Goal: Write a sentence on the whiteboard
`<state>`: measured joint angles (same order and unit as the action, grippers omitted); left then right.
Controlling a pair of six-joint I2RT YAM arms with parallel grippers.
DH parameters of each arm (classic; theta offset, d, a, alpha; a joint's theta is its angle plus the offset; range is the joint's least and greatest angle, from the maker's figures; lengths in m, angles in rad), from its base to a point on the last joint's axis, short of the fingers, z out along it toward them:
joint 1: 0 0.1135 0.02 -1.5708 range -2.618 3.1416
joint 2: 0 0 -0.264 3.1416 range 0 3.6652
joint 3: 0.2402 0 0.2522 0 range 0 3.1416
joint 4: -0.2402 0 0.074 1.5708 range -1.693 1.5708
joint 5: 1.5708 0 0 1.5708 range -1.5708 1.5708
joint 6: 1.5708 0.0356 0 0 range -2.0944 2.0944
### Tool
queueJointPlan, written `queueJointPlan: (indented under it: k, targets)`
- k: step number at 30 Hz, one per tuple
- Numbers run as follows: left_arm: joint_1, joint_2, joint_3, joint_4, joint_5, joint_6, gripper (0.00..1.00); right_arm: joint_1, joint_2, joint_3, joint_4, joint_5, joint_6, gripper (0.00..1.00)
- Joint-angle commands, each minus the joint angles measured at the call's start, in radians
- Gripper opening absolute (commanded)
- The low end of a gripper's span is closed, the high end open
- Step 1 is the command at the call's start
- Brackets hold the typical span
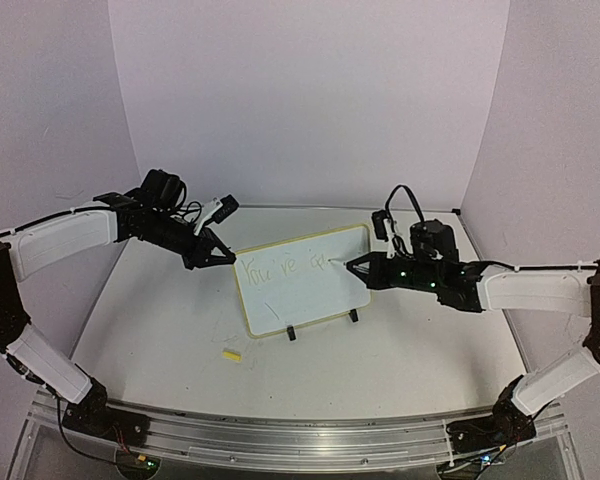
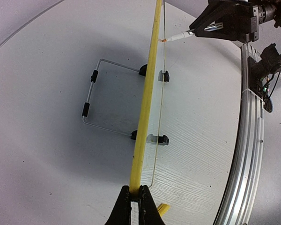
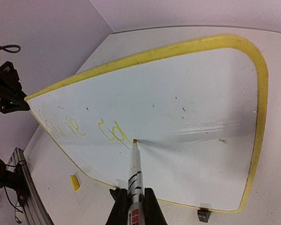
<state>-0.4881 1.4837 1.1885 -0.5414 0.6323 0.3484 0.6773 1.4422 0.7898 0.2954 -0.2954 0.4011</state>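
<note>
Currently the whiteboard [image 1: 310, 295] stands tilted on its clip feet at the centre of the top view. The left gripper [image 1: 223, 259] is clenched on the yellow rim at the board's left edge, evidently to brace it against writing pressure. The right gripper [image 1: 352, 266] grasps a marker [image 3: 135, 171]. The marker tip touches the board face just right of the sentence [image 3: 79, 129], probably where the next letters go.
</note>
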Motion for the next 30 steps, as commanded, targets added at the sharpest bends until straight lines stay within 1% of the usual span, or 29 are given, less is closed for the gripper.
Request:
queueJointPlan:
  k: [1,6,11,22,30]
  targets:
    - [-0.003,-0.002,0.004,-0.009,-0.034,0.047,0.00,-0.005,-0.106,0.012,0.004,0.039,-0.011,0.00]
    - [-0.003,-0.003,0.003,-0.009,-0.034,0.048,0.00,-0.006,-0.198,-0.004,-0.041,-0.012,-0.036,0.00]
    - [-0.003,-0.002,0.002,-0.010,-0.034,0.046,0.00,-0.022,-0.222,-0.024,-0.071,-0.081,-0.056,0.00]
    - [-0.003,-0.005,0.002,-0.009,-0.034,0.046,0.00,-0.088,-0.190,-0.042,-0.067,-0.270,-0.100,0.00]
    - [-0.003,-0.007,-0.001,-0.008,-0.035,0.046,0.00,-0.095,-0.119,-0.006,-0.039,-0.279,-0.110,0.00]
